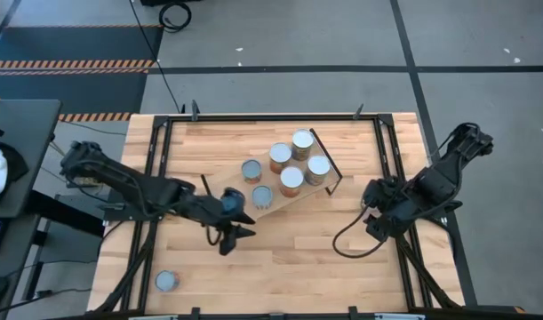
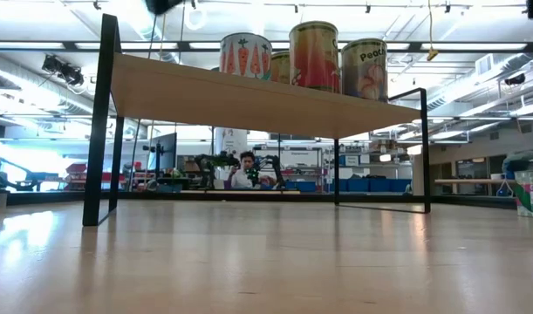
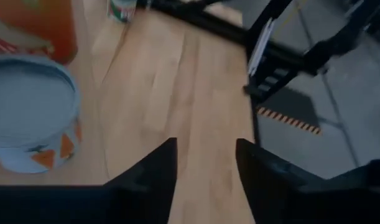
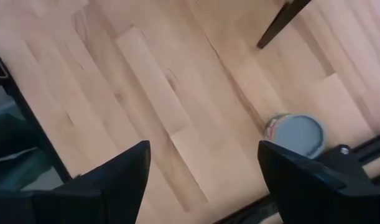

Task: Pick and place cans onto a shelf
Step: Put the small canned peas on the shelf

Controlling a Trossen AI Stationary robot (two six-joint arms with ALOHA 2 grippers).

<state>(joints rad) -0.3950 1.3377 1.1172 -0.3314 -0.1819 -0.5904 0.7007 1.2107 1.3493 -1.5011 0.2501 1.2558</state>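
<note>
The shelf, a light-wood plank on black rod frames, stands slantwise mid-table; the low view shows it from below. Several cans stand upright on it. One more can stands on the table near the front left corner, and another shows in the right wrist view. My left gripper is open and empty, just off the shelf's near left end. Its wrist view shows a grey-topped can beside it. My right gripper is open and empty at the table's right.
A black metal frame runs along the table's edges. A black cable loops above the table beside my right arm. A person sits in the room far behind the table. Bare wood lies between the shelf and the near edge.
</note>
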